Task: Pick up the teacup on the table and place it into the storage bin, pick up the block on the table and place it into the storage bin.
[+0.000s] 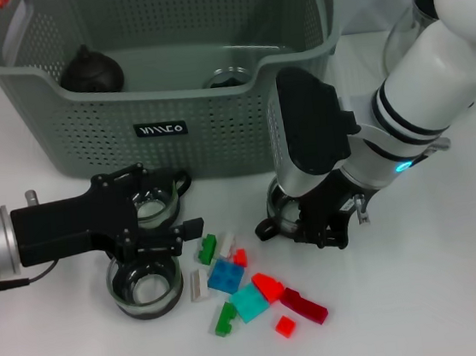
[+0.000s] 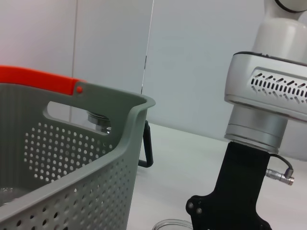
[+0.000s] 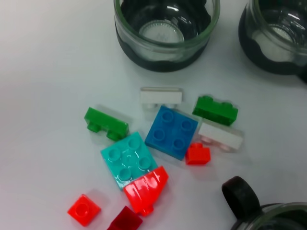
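Glass teacups w/ dark bands sit on the white table (image 1: 457, 290) in front of the storage bin (image 1: 216, 137): one near my left gripper (image 1: 153, 226), a second (image 1: 146, 287) just below it, a third (image 1: 281, 212) under my right gripper (image 1: 316, 225). Another cup (image 1: 228, 78) and a dark round pot (image 1: 90, 72) already lie inside the bin.

Between the cups lies a loose pile of small plastic blocks: blue (image 3: 171, 132), teal (image 3: 127, 159), green (image 3: 106, 123), red (image 3: 145, 189), white (image 3: 161, 95).

Handling, my guess: cups are rigid, smooth, breakable, so likely slippery; best taken across the rim wall or by the handle. Blocks are light, hard, tough; pinch across flat sides.

Left arm reaches in low from the left, gripper lying flat over the nearest cup (image 1: 157, 206), jaws apart above it, not visibly clamped. Right arm comes down steeply from upper right, wrist bent, gripper pointing down at its cup; I can't tell if those fingers are open or closed.
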Tool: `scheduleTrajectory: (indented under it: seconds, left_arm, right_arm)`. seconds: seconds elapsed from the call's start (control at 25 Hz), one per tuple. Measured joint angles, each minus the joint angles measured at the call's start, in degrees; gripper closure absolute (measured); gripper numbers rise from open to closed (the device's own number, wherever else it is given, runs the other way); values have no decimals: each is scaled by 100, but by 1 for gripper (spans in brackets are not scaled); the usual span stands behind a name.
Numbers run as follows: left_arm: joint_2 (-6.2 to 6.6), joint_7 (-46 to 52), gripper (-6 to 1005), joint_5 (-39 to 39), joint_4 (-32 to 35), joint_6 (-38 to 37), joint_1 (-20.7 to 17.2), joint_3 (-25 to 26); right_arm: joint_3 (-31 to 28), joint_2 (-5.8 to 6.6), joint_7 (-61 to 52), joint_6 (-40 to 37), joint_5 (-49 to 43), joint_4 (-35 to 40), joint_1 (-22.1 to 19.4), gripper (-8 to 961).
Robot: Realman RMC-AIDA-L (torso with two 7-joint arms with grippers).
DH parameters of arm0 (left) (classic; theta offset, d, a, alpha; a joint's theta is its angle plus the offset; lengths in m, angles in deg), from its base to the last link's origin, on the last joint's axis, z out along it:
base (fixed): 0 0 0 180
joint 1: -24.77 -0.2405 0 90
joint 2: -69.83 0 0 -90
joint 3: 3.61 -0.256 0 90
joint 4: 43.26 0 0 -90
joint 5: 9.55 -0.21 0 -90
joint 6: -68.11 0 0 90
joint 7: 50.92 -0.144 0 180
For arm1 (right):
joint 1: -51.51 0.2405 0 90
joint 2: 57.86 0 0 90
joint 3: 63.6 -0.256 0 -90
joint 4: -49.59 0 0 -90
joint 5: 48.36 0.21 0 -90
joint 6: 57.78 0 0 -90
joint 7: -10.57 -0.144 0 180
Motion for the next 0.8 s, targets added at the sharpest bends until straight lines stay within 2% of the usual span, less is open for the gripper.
scheduleTrajectory:
  seconds: [0.12,0.28,0.56,0.8]
  left_arm:
    - [0,-2,94,3,1,-10,-7,0]
    - [0,-2,94,5,42,-37,-33,3]
    - [17,-55,95,2,53,-64,-71,222]
    - [18,-90,95,3,62,-159,-101,302]
  right_arm:
    - [-121,2,-6,-213,-2,172,-46,895]
    - [-503,3,-7,-896,7,725,-200,895]
    - [-1371,3,-448,-2558,47,2558,-611,896]
    - [-2160,2,-980,-3605,352,4068,-527,895]
